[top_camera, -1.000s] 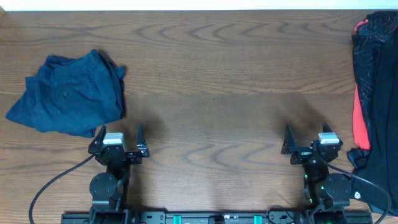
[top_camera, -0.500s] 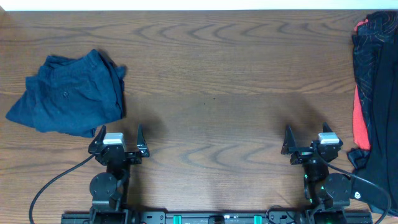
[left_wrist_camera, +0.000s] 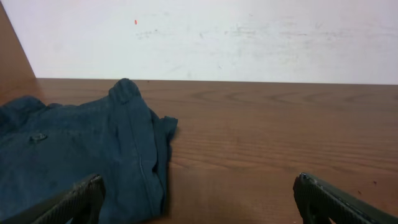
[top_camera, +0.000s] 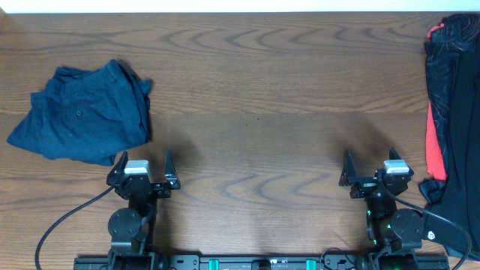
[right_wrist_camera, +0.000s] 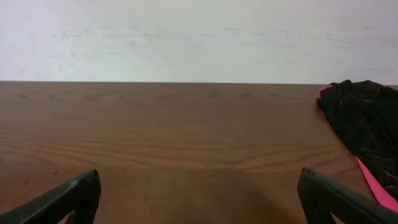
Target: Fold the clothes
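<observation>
The left tool (top_camera: 142,160) and the right tool (top_camera: 370,161) are raised over the near edge of the counter (top_camera: 255,90), each with its fingers spread wide apart and nothing between them. A crumpled dark blue garment (top_camera: 82,112) with a small button lies just beyond the left tool. At the counter's right edge, near the right tool, plain black fabric (top_camera: 459,180) runs off the picture, touching a black garment with thin red lines (top_camera: 454,60). Whether that plain fabric is the shirt cannot be told.
</observation>
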